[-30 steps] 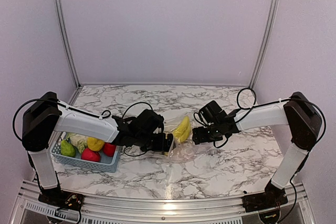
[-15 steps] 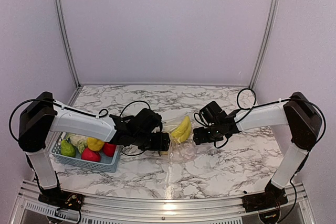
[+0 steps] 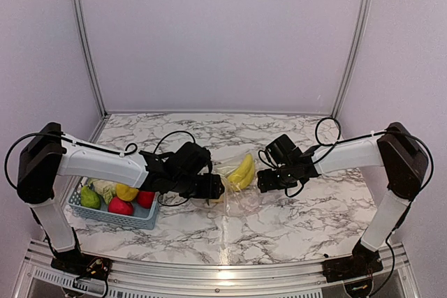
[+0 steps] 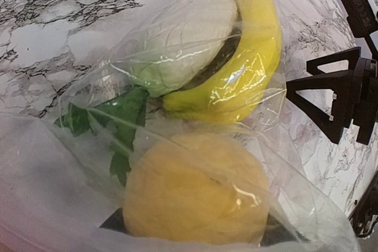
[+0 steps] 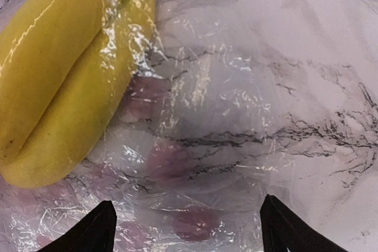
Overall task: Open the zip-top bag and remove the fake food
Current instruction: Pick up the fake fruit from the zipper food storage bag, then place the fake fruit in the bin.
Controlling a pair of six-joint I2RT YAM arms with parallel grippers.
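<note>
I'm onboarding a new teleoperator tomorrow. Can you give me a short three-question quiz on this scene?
1. True or false: the basket holds a red apple while the bananas lie inside the zip-top bag.
2. The right gripper is: A) shut on a banana; B) open above the bag; C) out of view.
3. Fill in: inside the bag, the pale leafy ____ lies beside the bananas.
Key: 1 true; 2 B; 3 cabbage.
</note>
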